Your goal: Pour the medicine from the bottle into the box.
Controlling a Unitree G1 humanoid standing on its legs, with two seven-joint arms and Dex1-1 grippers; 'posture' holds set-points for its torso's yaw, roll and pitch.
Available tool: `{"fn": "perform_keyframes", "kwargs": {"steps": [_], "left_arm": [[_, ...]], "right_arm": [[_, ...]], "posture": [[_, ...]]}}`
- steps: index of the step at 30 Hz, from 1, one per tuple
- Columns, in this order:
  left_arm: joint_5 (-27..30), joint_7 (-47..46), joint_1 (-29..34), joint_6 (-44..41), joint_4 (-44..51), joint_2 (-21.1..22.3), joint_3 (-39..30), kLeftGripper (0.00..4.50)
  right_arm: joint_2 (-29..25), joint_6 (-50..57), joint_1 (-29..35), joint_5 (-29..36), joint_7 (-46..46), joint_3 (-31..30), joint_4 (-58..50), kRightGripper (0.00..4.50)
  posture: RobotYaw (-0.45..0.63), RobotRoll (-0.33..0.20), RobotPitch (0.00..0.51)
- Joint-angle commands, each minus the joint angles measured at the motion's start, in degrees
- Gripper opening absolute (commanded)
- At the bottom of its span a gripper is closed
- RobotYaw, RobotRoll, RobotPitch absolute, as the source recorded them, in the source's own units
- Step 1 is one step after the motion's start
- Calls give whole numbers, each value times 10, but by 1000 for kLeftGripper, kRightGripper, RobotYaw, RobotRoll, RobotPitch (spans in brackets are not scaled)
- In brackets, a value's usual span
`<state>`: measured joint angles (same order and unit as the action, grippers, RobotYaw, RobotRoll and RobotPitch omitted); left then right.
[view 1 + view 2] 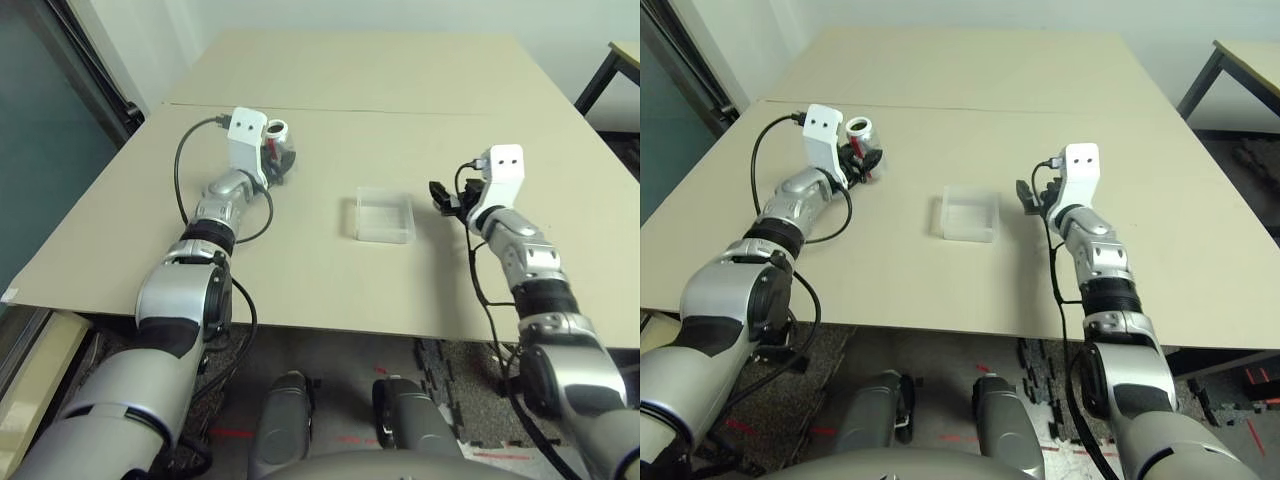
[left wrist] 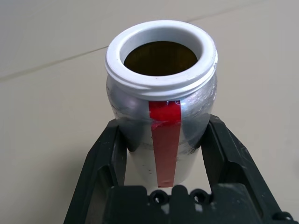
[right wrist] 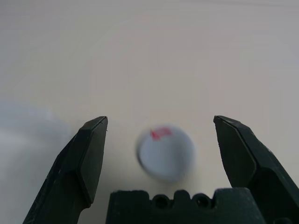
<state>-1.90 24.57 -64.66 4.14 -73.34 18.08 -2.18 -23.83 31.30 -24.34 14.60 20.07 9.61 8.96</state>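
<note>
My left gripper (image 2: 163, 126) is shut on the bottle (image 2: 161, 107), a small silver one with a white rim and a red strip down its side, at the far left of the table. Its mouth (image 1: 278, 128) is uncovered, and the inside looks dark brown; no single piece of medicine can be made out. The clear square box (image 1: 383, 215) lies at the table's middle, apart from both grippers. Just right of the box, my right gripper (image 3: 160, 120) is open. The grey round cap (image 3: 166, 151) with a red mark lies on the table below the gap between its fingers, touching neither.
A seam (image 1: 400, 110) runs across the tan tabletop behind the bottle. The table's front edge (image 1: 330, 325) lies close to my forearms. Black cables loop beside each wrist (image 1: 182, 170). Another table's leg (image 1: 600, 75) stands at the far right.
</note>
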Motion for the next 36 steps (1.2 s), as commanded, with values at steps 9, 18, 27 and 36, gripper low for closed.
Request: {"fn": "perform_keyframes", "kwargs": {"steps": [9, 18, 27, 36], "left_arm": [[-235, -40, -105, 139, -25, -6, 208, 2458], [-478, -155, -155, 228, -38, -38, 450, 2458], [-627, -269, -167, 220, -51, -60, 594, 2458], [-638, -286, -158, 219, -57, -64, 600, 2458]], "right_arm": [[-82, 147, 94, 29, 71, -28, -216, 4500], [-104, 175, 66, 25, 127, -126, -258, 4500], [-96, 170, 15, 6, 141, -169, -226, 4500], [-88, 176, 16, 7, 141, -172, -230, 4500]], "posture": [[-67, 0, 47], [-117, 0, 36], [-142, 0, 43], [-140, 0, 62]]}}
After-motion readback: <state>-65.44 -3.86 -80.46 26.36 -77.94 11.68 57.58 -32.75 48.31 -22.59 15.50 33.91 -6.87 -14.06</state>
